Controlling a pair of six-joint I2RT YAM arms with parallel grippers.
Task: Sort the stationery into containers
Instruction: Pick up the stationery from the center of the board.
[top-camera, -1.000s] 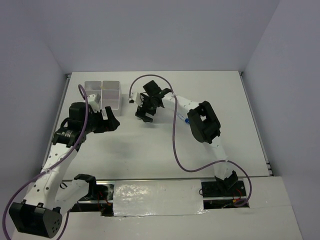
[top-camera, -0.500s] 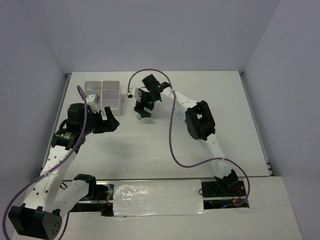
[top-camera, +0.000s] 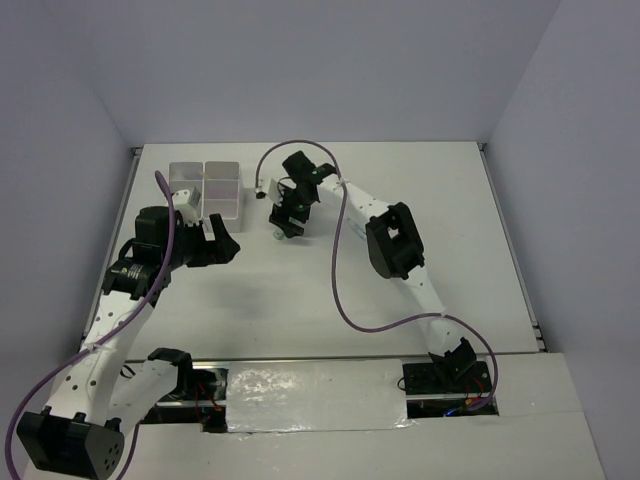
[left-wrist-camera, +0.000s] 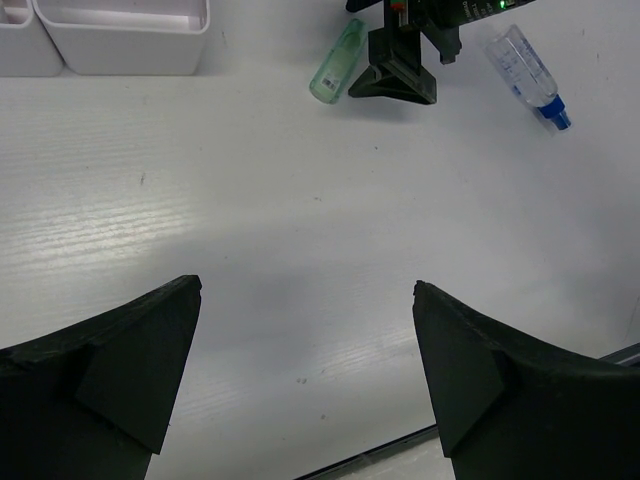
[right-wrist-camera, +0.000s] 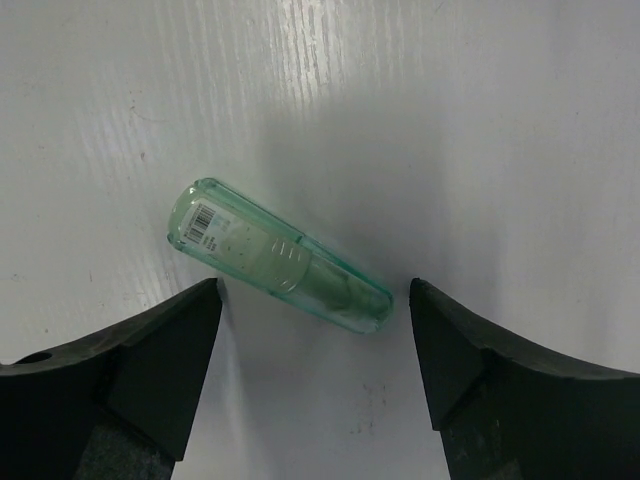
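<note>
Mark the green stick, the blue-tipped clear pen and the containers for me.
green stick (right-wrist-camera: 280, 257): right wrist view, middle of its body.
blue-tipped clear pen (left-wrist-camera: 522, 68): left wrist view, clear barrel.
containers (top-camera: 224, 208): top external view, near wall.

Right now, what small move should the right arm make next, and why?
Probably lower the right tool slightly and close it: the green stick lies flat between its open jaws and is not yet gripped.

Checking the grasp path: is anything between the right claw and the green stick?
Nothing. In the right wrist view the green stick lies alone on the bare table, below the gap of the open right claw.
</note>
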